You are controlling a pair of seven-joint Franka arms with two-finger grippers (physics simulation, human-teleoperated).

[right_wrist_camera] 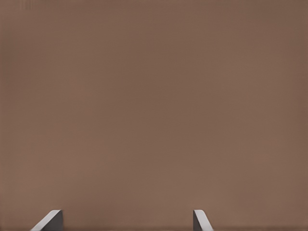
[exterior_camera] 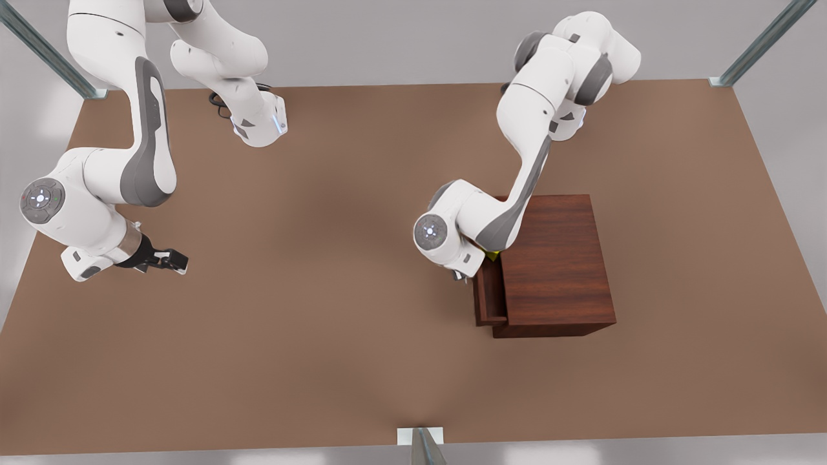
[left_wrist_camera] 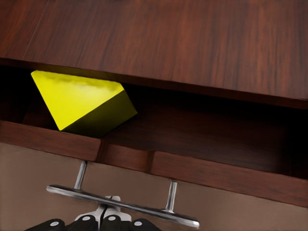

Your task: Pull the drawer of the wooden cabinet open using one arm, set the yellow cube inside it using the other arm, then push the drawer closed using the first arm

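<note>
Holding the drawer (left_wrist_camera: 202, 175) by its handle (left_wrist_camera: 122, 204), we keep the left hand (left_wrist_camera: 98, 222) clamped there to close it; yellow cube (left_wrist_camera: 79, 103) inside; right hand (exterior_camera: 169, 259) spread, idle at nine o'clock on the bench (exterior_camera: 323, 323).

We see a bright yellow cube (left_wrist_camera: 77, 101) in the dark reddish-brown wood-grain drawer (left_wrist_camera: 202, 168), with a silver handle (left_wrist_camera: 122, 206) and plain brown table (exterior_camera: 323, 290).

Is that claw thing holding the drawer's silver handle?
Touching. The left wrist view shows the left tool shut on the handle, no gap.
</note>
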